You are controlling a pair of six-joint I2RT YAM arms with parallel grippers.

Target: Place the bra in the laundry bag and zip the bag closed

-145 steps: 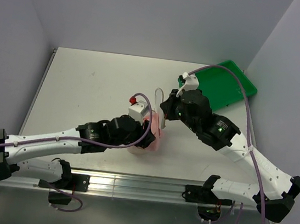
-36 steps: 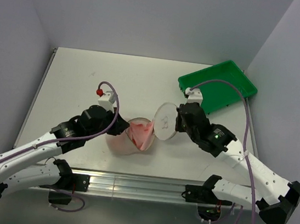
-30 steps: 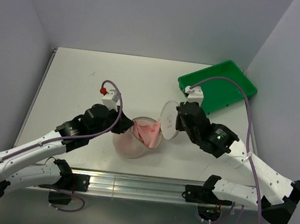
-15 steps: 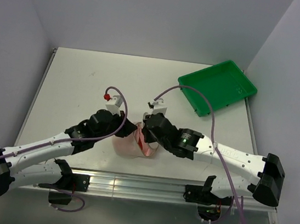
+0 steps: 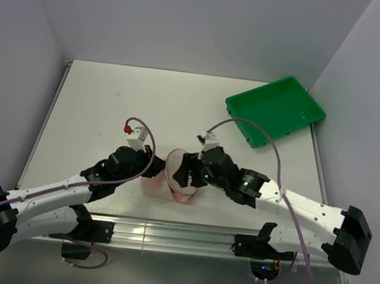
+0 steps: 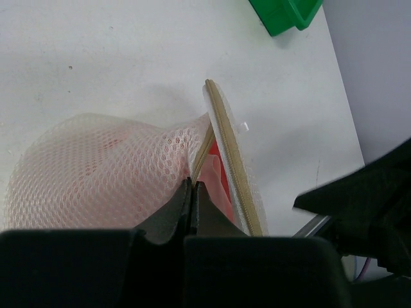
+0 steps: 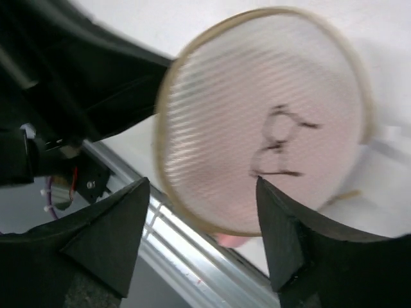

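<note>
Round laundry bag (image 7: 225,96) face, dark mark (image 7: 279,144) right of centre, right pincer (image 7: 202,186) spread wide below

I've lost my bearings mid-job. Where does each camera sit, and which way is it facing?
Top external: above and behind the bases, looking down on the table; both arms show, meeting at the laundry bag.
Left wrist: looks along the left gripper, shut on the bag's mesh rim, toward the green tray at the far right.
Right wrist: looks past the open right gripper at the bag's marked face, with the near table edge beyond.
Shared: all three show the bag.
</note>
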